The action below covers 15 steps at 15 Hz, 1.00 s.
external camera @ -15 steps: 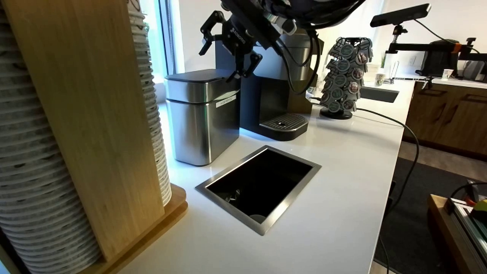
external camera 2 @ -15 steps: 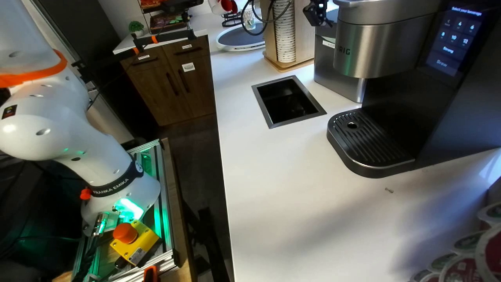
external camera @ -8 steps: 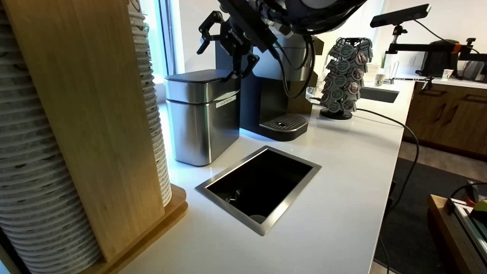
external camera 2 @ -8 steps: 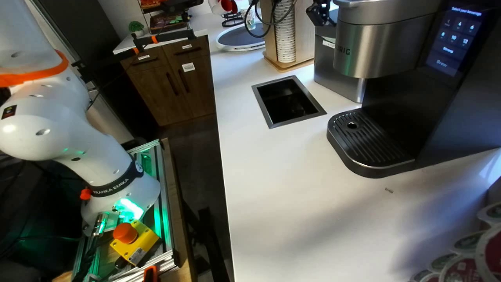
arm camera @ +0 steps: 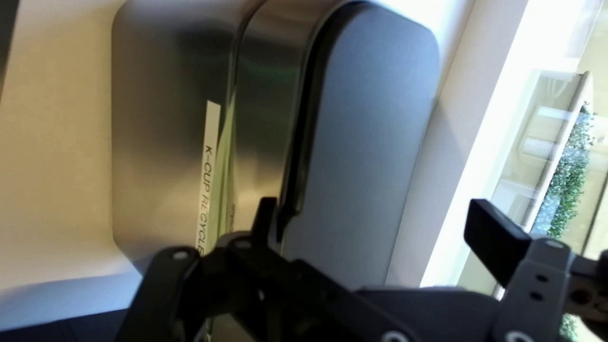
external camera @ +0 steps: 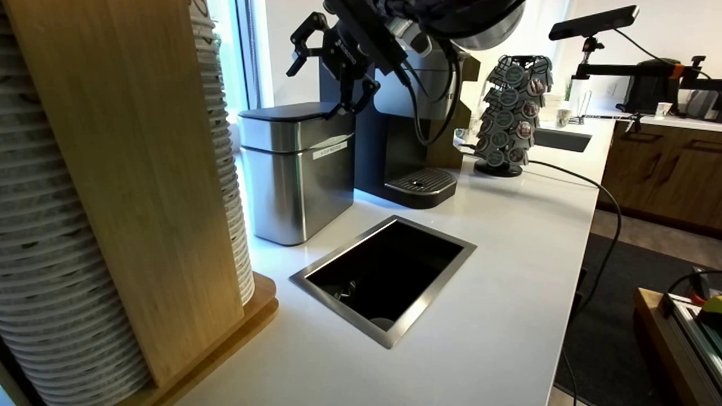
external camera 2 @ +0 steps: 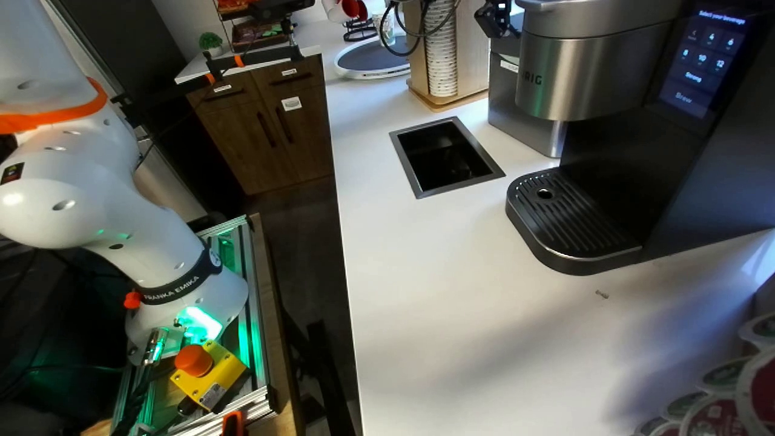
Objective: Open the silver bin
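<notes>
Standing on bench [external camera: 479, 316]: silver bin [external camera: 293, 180], upright between wooden cup holder [external camera: 130, 186] and coffee machine [external camera 2: 654, 145]; front label [arm camera: 207, 175] begins "K-CUP".
Lid [arm camera: 370, 133]: down, bin's inside hidden.
Gripper [arm camera: 375, 216]: fingers spread wide, gripping nothing; one tip at lid's front edge, contact unclear, other well clear of lid.
Bench cutout [external camera: 429, 292]: metal-framed, dark inside; small shiny bit [external camera: 348, 289] and pale round shape [external camera: 382, 323] down there, can't identify.
Cup holder: stacked cups [external camera: 56, 242].
Pod rack [external camera: 498, 169]: loaded with pods [external camera: 504, 118], beyond coffee machine in an exterior view.
</notes>
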### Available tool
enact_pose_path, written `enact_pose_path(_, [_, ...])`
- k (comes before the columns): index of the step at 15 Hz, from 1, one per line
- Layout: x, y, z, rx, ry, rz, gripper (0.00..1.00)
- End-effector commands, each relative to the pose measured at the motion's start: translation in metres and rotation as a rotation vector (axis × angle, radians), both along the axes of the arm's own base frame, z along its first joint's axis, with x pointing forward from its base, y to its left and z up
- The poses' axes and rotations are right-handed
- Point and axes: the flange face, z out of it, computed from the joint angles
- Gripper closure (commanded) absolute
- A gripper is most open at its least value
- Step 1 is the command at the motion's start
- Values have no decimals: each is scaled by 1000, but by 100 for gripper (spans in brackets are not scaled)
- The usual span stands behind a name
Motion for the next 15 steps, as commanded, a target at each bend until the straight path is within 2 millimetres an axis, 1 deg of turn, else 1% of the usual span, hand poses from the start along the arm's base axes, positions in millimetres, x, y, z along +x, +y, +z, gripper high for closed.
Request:
enact_pose_path(1, [5, 1, 14, 33, -50, 4, 0])
enact_pose_path(8, [12, -3, 38, 79, -103, 2, 0])
enact_pose_path(11, [16, -1, 44, 96, -131, 2, 0])
enact_pose_path(15, [24, 7, 49, 123, -199, -4, 0])
